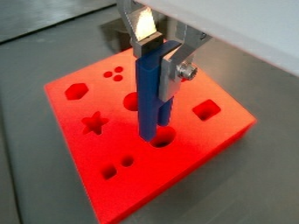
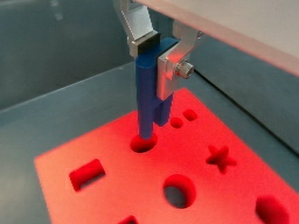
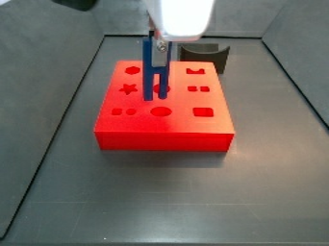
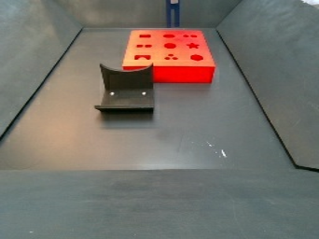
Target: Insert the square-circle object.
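Note:
My gripper [image 1: 158, 63] is shut on the square-circle object [image 1: 152, 96], a slim blue piece with two parallel prongs, and holds it upright by its top end. Both wrist views show this; the gripper [image 2: 156, 57] and the blue piece [image 2: 149, 96] are just as plain in the second. The prongs point down at the red block [image 1: 176, 171] with shaped holes, and their tips hang above its top, in no hole yet. In a side view the blue piece [image 3: 156, 75] stands over the block's [image 3: 164, 130] middle rear.
The fixture [image 4: 125, 91], a dark grey curved bracket on a base plate, stands on the grey floor apart from the red block [image 4: 169, 65]. It also shows behind the block [image 3: 206, 55]. Sloping dark walls enclose the floor on all sides.

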Robot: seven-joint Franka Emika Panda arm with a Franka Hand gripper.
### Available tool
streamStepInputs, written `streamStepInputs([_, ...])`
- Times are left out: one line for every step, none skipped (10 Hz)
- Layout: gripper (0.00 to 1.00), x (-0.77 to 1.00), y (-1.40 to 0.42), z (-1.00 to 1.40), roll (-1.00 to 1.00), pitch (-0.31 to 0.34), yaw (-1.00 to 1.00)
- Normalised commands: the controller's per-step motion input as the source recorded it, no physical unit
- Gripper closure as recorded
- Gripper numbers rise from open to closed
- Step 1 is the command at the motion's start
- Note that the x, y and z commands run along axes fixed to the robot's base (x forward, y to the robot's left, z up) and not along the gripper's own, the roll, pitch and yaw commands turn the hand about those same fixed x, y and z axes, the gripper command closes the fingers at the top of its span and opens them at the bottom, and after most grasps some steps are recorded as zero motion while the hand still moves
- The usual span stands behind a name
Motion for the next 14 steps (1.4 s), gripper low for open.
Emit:
streamStepInputs([1.00,-0.09,0.00,-0.02,-0.08,-0.167,-0.90])
streamStepInputs([1.00,-0.30,0.00,-0.07,-0.05,-0.164,-0.78])
streamStepInputs([1.00,-0.47,0.00,0.00,0.00,-0.109,-0.55])
streamStepInputs([1.00,-0.11,0.00,-0.01,0.02,0.000,-0.05])
streamStepInputs([1.00,-0.16,0.01,-0.07,0.00,-0.013,0.03])
streamStepInputs([1.00,-0.19,0.00,-0.20,-0.05,-0.127,0.09])
streamStepInputs([1.00,-0.29,0.06,-0.24,-0.18,-0.260,0.09])
streamStepInputs([1.00,-0.31,0.02,-0.13,-0.16,-0.276,0.05])
streamStepInputs([1.00,-0.34,0.03,-0.15,-0.21,-0.289,0.00])
streamStepInputs([1.00,-0.43,0.07,-0.05,-0.24,-0.317,0.00])
streamStepInputs([1.00,-0.41,0.07,0.00,-0.17,-0.234,0.00])
streamStepInputs([1.00,-0.34,0.00,0.01,-0.04,-0.147,-0.01])
streamStepInputs([1.00,-0.03,0.00,0.00,0.06,0.000,-0.16])
streamStepInputs([1.00,0.00,-0.12,-0.11,0.12,0.000,-0.20])
